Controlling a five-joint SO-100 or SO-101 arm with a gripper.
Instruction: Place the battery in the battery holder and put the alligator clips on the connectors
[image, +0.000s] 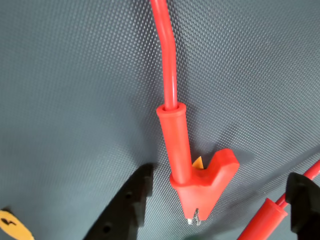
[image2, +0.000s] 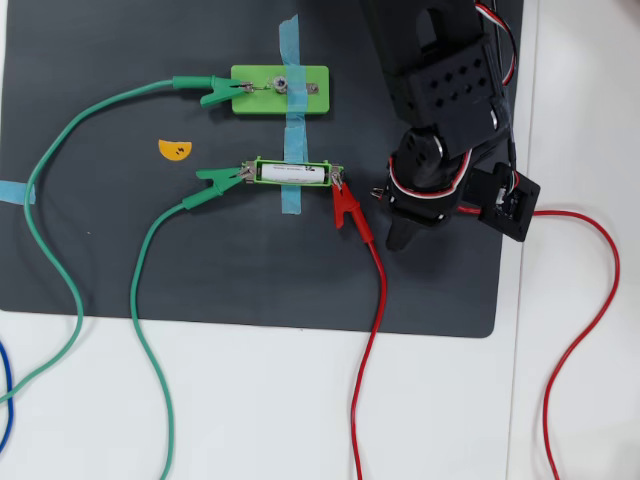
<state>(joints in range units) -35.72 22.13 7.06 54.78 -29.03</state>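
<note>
In the overhead view the white battery (image2: 293, 174) lies inside the green battery holder (image2: 293, 162) on the dark mat. A green alligator clip (image2: 220, 179) bites the holder's left connector. A red alligator clip (image2: 346, 207) (image: 199, 176) reaches the right connector (image2: 338, 182) with its metal teeth (image: 195, 218). My gripper (image: 221, 176) (image2: 392, 222) is open just right of the holder, its black fingers (image: 125, 207) standing either side of the red clip without touching it. A second red clip (image: 263, 220) shows at the lower right of the wrist view.
A wider green plate (image2: 280, 89) with another green clip (image2: 215, 92) sits at the mat's top. Blue tape (image2: 291, 130) crosses both green pieces. An orange sticker (image2: 174, 149) (image: 12, 226) lies on the mat. Green and red wires (image2: 372, 330) trail onto the white table.
</note>
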